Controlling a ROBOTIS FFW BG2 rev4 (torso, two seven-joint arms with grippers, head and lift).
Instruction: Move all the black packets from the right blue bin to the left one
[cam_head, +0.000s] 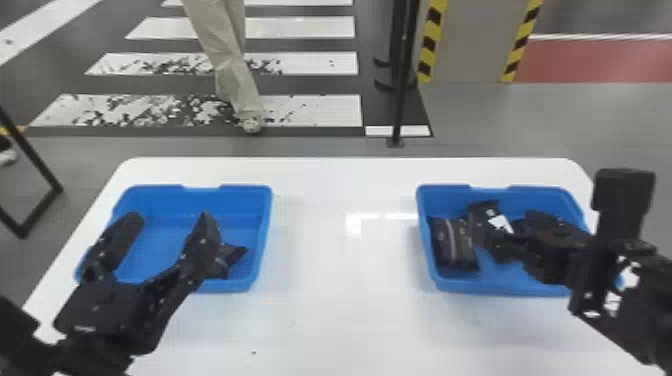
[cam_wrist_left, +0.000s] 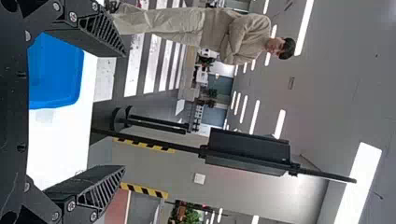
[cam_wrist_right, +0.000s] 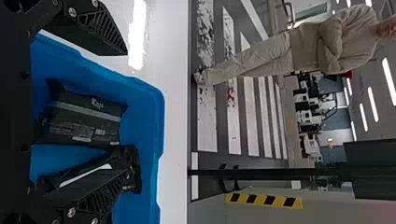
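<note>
In the head view my left gripper (cam_head: 167, 220) is over the left blue bin (cam_head: 165, 200), fingers spread apart. A black packet (cam_head: 232, 255) lies in that bin, partly behind its right-hand finger. My right gripper (cam_head: 550, 240) is at the right blue bin (cam_head: 530, 287), beside a black packet (cam_head: 452, 245) and another with a white patch (cam_head: 492, 220). In the right wrist view my right gripper (cam_wrist_right: 125, 113) stands open, one packet (cam_wrist_right: 84, 121) lying flat between its fingers and the other packet (cam_wrist_right: 100, 170) partly behind one finger. The left wrist view has my left gripper (cam_wrist_left: 123, 111) open, nothing between its fingertips.
Both bins stand on a white table (cam_head: 345, 275), with a wide stretch of tabletop between them. Beyond its far edge are a black pole (cam_head: 400, 90) and a column with yellow-black striped edges (cam_head: 470, 45).
</note>
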